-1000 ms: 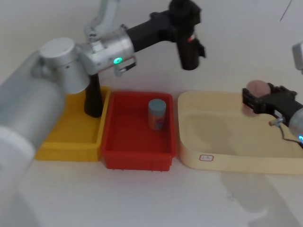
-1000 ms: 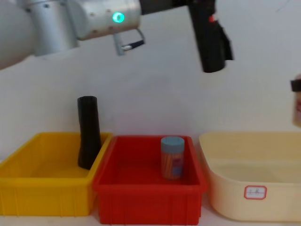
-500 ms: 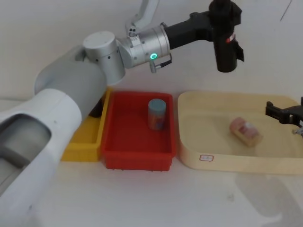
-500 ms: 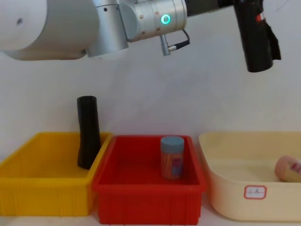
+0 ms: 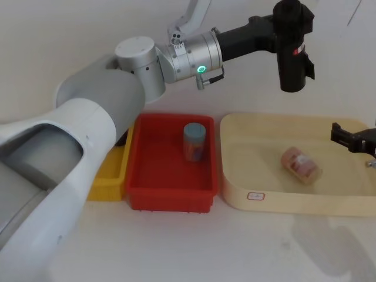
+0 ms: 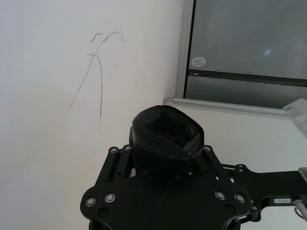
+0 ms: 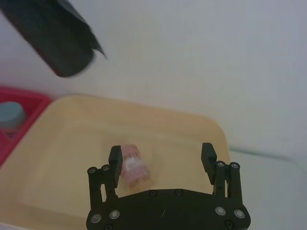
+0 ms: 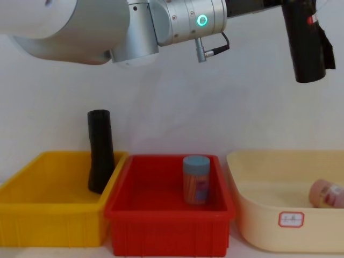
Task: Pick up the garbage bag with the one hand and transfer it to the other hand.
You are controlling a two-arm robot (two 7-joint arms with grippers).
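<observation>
Done: my left hand (image 5: 291, 23) grips the thick black plastic garbage-bag roll (image 5: 292, 67), held high above the cream tub (image 5: 232, 197).
Left: handover; my right hand (image 7: 163, 155) hangs wide open, empty, low over that tub.

Open air between the high garbage bag (image 5: 292, 64) and the cream tub (image 5: 252, 167) below, pink packet (image 5: 301, 165) inside.

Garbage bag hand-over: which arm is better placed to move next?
Right. The left gripper holds the garbage bag aloft, shut on its top, above the beige tub. The right gripper hovers at the tub's right side with jaws open and empty, so it likely should reach up and take it.
</observation>
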